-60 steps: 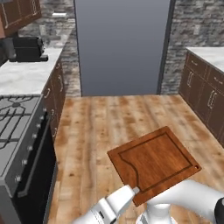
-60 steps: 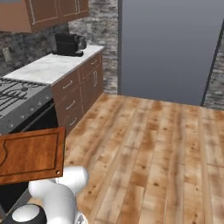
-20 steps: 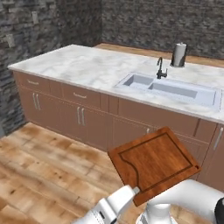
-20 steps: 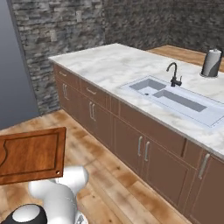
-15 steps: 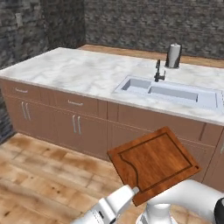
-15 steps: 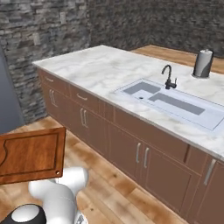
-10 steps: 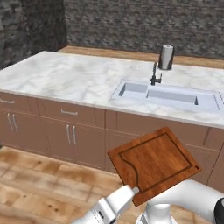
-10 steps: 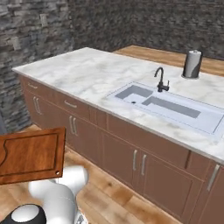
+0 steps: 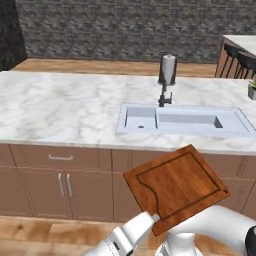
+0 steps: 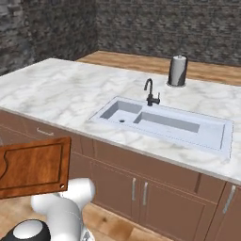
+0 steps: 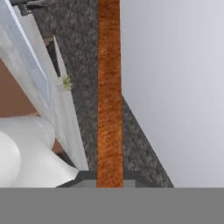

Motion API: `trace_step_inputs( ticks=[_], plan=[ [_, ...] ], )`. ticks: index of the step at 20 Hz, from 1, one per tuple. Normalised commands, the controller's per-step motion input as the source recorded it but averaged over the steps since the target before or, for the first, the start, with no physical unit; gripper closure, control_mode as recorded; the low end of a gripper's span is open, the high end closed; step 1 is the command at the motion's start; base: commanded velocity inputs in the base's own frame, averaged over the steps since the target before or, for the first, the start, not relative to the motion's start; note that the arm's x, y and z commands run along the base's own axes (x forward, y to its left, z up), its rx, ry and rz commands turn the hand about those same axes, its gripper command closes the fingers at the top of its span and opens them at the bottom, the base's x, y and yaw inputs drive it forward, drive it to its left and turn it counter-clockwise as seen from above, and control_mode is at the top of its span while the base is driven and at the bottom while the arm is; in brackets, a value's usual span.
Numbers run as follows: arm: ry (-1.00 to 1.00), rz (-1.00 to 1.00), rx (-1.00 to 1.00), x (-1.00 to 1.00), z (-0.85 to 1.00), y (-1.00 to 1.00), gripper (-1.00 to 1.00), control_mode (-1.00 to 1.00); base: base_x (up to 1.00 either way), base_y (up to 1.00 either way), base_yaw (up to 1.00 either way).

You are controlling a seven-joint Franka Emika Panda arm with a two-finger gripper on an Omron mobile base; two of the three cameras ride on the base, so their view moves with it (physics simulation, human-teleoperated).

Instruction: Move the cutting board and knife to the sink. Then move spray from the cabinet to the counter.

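Note:
The reddish-brown cutting board [image 9: 176, 189] hangs tilted in the air in front of the arm, and my gripper [image 9: 156, 218] is shut on its near edge. From the right side the cutting board [image 10: 33, 167] stands low at the left. The hand view looks along the board's thin edge [image 11: 109, 87], pinched in the gripper [image 11: 109, 177] between the two dark tips. Ahead, the sink [image 9: 190, 120] [image 10: 164, 123] lies sunk in the white marble counter [image 9: 60, 110] [image 10: 52, 89]. The knife, the spray and the cabinet are out of view.
A dark faucet [image 9: 164, 97] [image 10: 150, 93] rises behind the sink, with a paper towel roll [image 9: 168, 70] [image 10: 178, 70] beyond it. Brown drawers and doors [image 9: 60, 165] face me under the counter. Bar stools [image 9: 237, 55] and a small plant [image 9: 251, 90] sit far right.
The whole picture has shifted: the base has moved, bringing the sink counter square in front and closer. The board stays in the same spot in the gripper.

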Motion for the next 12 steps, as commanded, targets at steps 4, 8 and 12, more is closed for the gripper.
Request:
trace_step_inputs(
  ticks=[4, 8, 12],
  plan=[
    [0.0, 0.0, 0.0, 0.0, 0.0, 0.0, 1.0, 1.0, 0.75, 0.32, -0.4],
    [0.0, 0.0, 0.0, 0.0, 0.0, 0.0, 1.0, 1.0, 0.73, 0.27, -0.39],
    [0.0, 0.0, 0.0, 0.0, 0.0, 0.0, 1.0, 1.0, 0.69, 0.28, -0.38]
  ],
)
